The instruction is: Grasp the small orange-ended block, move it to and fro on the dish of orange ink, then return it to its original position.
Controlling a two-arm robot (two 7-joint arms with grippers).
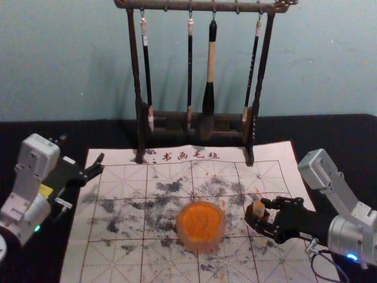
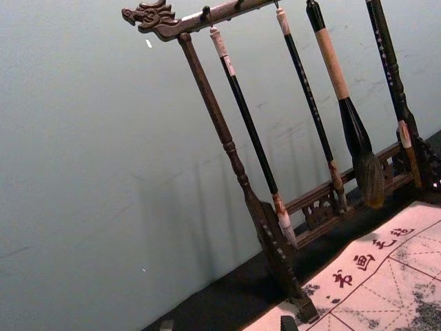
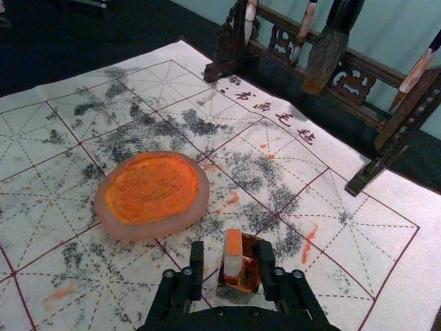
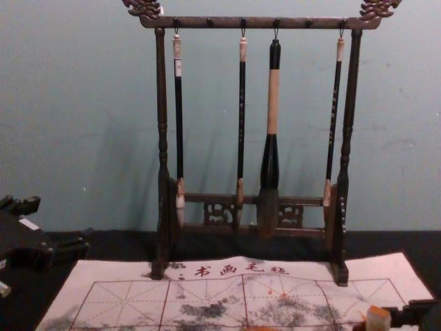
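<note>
The small block [image 1: 259, 209], pale with an orange end, is between the fingertips of my open right gripper [image 1: 257, 212], right of the orange ink dish [image 1: 201, 226]. In the right wrist view, the block [image 3: 233, 258] stands orange end up beside a brown, orange-stained surface [image 3: 248, 273]; my right gripper [image 3: 231, 254] has a finger on either side, with a gap on the block's pale side. The dish [image 3: 153, 191] lies apart from them. My left gripper [image 1: 82, 181] stays parked open at the mat's left edge; its fingertips [image 2: 288, 323] show apart in the left wrist view.
A dark wooden rack [image 1: 136, 76] with several hanging brushes stands at the mat's back edge. The ink-spotted white mat [image 1: 118, 265] lies flat on the black-covered table [image 1: 347, 132], extending beneath the dish and my right gripper.
</note>
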